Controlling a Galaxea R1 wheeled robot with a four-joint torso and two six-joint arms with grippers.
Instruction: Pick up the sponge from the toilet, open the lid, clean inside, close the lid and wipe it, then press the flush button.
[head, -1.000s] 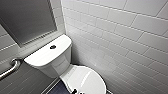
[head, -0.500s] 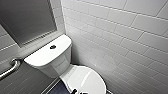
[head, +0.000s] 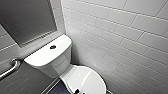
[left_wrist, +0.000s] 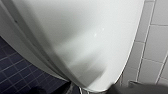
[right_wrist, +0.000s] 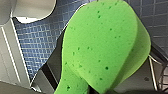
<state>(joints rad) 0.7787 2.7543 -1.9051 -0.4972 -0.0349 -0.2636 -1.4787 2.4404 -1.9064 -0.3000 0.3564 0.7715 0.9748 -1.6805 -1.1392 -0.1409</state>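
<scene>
Change: none; toilet (head: 50, 56) sits unshifted in the head view across the last second.
Sponge (right_wrist: 100, 37): green, clamped in right gripper (right_wrist: 107, 62) over blue floor tiles (right_wrist: 37, 42).
Lid (head: 87, 80): down.
Handling: likely light, soft, squashy; best pinched at its narrow middle.

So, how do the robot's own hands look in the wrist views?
The right hand has black, flat parts with grey plates beside the green sponge, and what look like thin wires at one side. The left hand appears as dark grey, blurred shapes; no markings can be read.
</scene>
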